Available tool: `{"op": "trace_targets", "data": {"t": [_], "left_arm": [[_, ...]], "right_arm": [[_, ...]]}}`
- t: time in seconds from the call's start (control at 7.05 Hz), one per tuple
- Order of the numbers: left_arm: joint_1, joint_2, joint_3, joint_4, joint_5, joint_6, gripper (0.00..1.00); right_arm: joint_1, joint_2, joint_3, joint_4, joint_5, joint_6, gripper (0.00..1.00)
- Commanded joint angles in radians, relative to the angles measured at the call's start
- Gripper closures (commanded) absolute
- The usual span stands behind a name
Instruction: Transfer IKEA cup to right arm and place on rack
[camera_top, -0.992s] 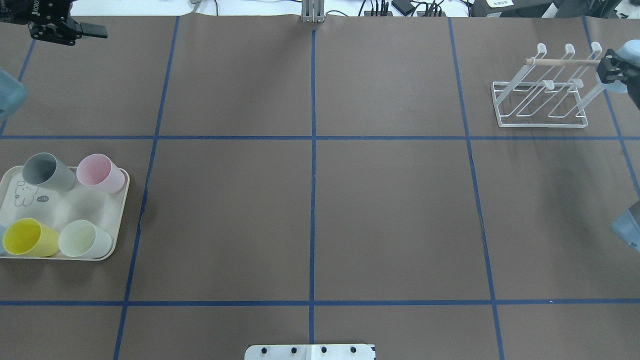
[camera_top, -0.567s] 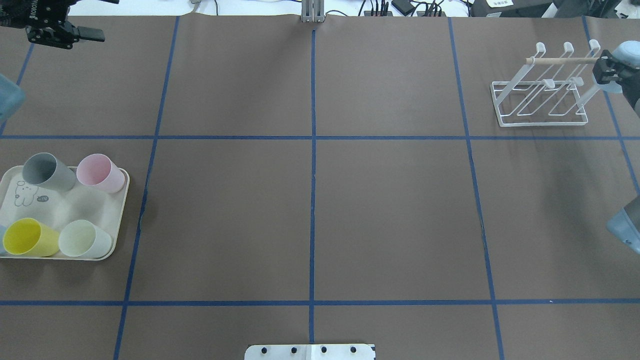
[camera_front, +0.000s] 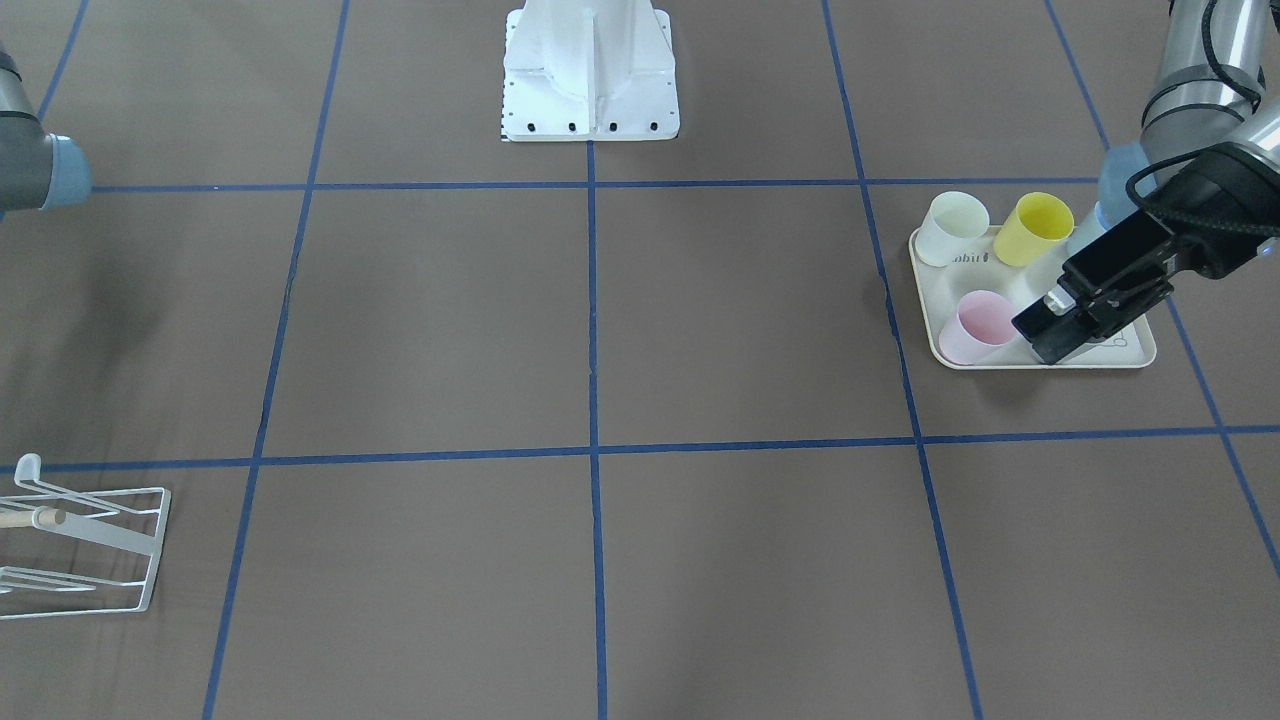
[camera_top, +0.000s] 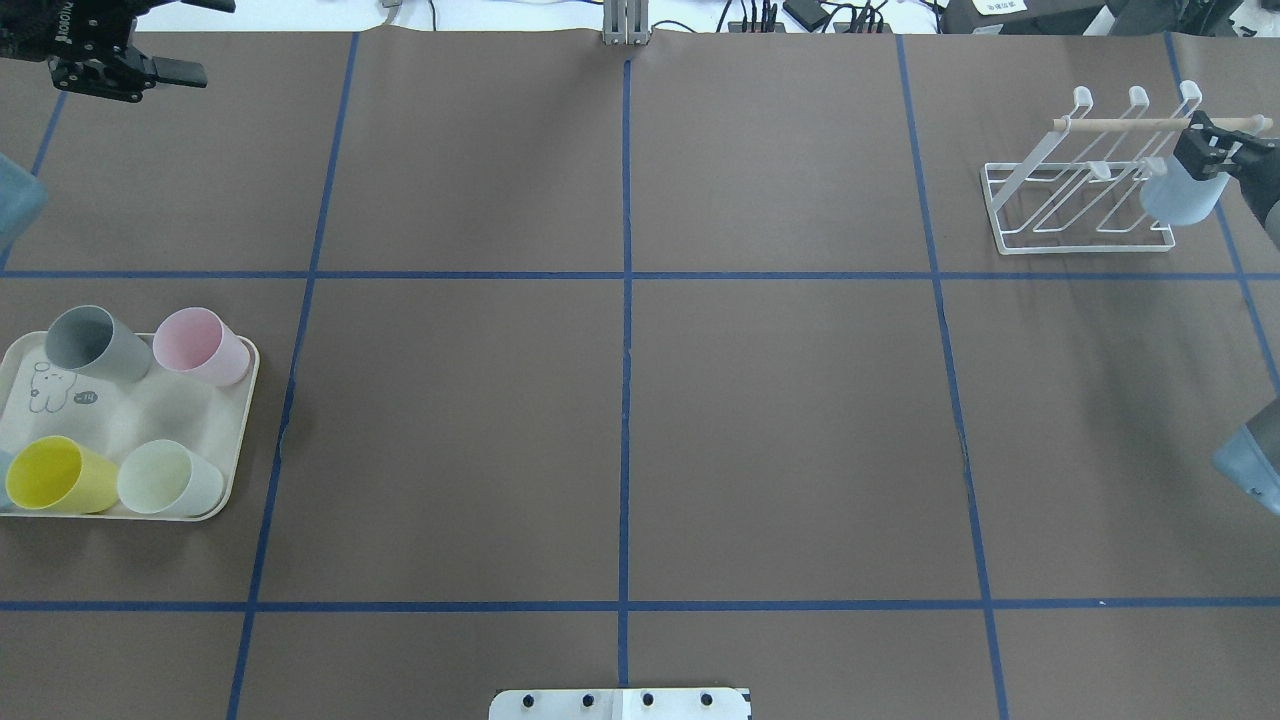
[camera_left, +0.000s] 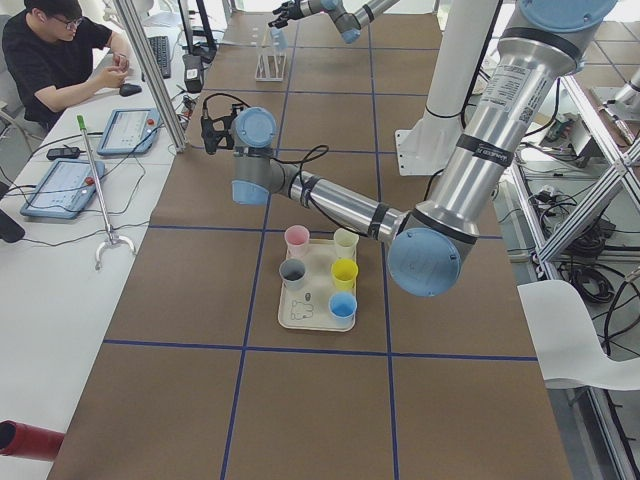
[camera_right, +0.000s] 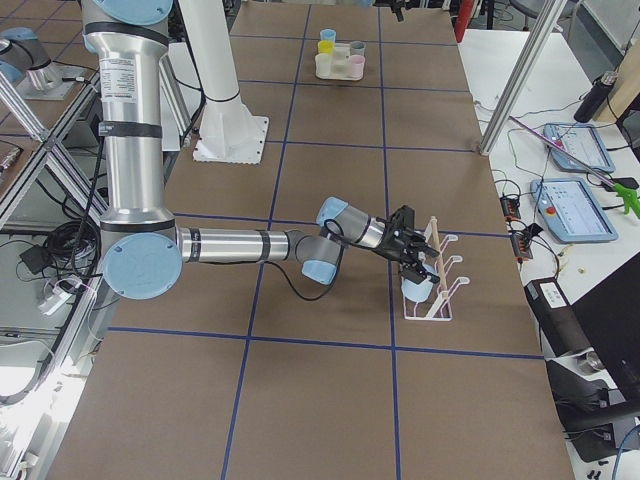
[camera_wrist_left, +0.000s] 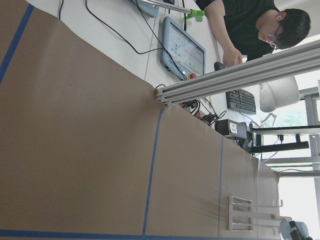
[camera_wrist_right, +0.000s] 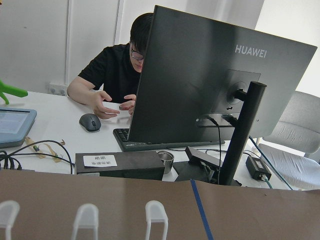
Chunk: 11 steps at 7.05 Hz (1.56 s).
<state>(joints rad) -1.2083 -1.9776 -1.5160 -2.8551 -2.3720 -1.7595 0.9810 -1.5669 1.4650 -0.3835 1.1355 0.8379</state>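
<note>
Placing step, I judge. The right tool (camera_top: 1200, 158) has just let go of the pale-blue cup (camera_top: 1180, 197) at the 3 o'clock end of the rack (camera_top: 1120, 123), which stands at the desk's (camera_top: 800, 400) 2 o'clock seen from overhead. Next, I'd say: draw the open tool back from the cup.
</note>
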Motion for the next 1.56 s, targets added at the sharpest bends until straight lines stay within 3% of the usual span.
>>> {"op": "trace_targets", "data": {"t": [0.0, 0.28, 0.57, 0.85, 1.13, 1.28, 1.42], "left_arm": [[0.001, 0.0, 0.0, -0.001, 0.0, 0.0, 0.02], [-0.004, -0.003, -0.003, 0.002, -0.007, 0.0, 0.01], [-0.034, 0.012, 0.007, 0.006, -0.023, 0.11, 0.01], [-0.086, 0.042, -0.012, 0.202, -0.023, 0.428, 0.01], [-0.106, 0.11, -0.012, 0.325, -0.004, 0.718, 0.01], [-0.102, 0.144, -0.027, 0.357, 0.081, 0.814, 0.0], [-0.074, 0.178, -0.048, 0.409, 0.24, 0.933, 0.0]], "right_arm": [[-0.001, -0.002, -0.005, 0.024, 0.006, -0.003, 0.0], [0.004, -0.01, 0.053, 0.023, 0.039, -0.003, 0.0], [0.007, -0.086, 0.222, -0.03, 0.168, 0.0, 0.0], [0.005, -0.123, 0.384, -0.185, 0.235, 0.015, 0.0], [0.005, -0.119, 0.409, -0.193, 0.353, 0.108, 0.0], [0.004, -0.102, 0.42, -0.193, 0.422, 0.221, 0.0], [0.004, -0.073, 0.423, -0.198, 0.447, 0.318, 0.0]]}}
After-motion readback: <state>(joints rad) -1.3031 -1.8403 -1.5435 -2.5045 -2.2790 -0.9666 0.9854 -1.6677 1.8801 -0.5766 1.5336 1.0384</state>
